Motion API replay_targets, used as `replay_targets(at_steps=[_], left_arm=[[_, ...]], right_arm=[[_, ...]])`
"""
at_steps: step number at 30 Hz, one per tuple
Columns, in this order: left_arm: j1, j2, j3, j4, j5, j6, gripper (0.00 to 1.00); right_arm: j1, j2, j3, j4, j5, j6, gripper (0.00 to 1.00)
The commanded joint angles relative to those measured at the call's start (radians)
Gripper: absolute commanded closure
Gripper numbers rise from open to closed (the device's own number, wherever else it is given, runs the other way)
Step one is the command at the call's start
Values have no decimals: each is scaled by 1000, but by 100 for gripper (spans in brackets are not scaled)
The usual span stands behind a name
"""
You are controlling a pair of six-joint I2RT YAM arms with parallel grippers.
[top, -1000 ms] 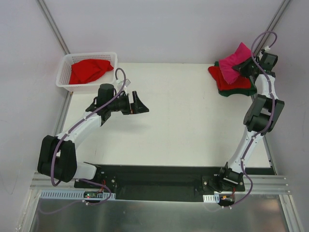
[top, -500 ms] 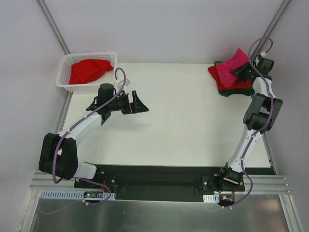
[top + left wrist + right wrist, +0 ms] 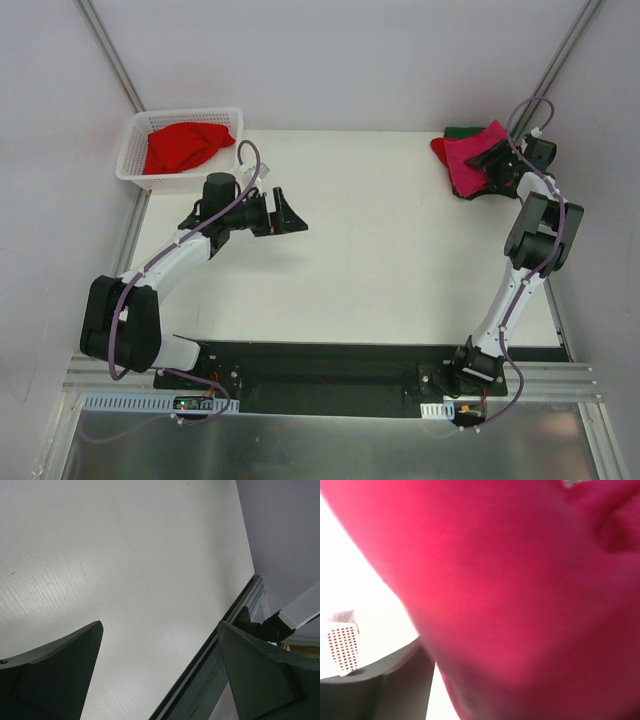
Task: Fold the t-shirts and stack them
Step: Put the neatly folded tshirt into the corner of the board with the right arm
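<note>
The left gripper [image 3: 159,625] (jaws spread wide) hangs over the white table [image 3: 125,555], near its metal edge rail [image 3: 200,680].

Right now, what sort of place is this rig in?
Probably a lab test cell, not a home: left arm and right arm mounted at a white table, plain walls with a metal rail, and a basket holding a red t-shirt.

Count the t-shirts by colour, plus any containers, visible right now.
Magenta-pink t-shirt: 1
Red t-shirts: 2, basket red t-shirt, stack red t-shirt
Dark green t-shirt: 1
White basket: 1
Total: 5
</note>
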Motion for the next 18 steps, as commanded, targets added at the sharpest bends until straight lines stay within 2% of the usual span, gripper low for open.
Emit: replay_targets(at_steps=[1, 2, 4, 18], left_arm=[[13, -53, -11, 35, 23, -8, 1], [15, -58, -14, 35, 23, -10, 1], [16, -64, -21, 35, 23, -10, 1], [19, -110, -27, 35, 34, -14, 1]], right_arm=[[-5, -73, -11, 22, -1, -12, 31], [-5, -82, -8, 22, 2, -12, 27], [-6, -94, -9, 20, 4, -11, 26], [-8, -402, -173, -8, 38, -47, 23]])
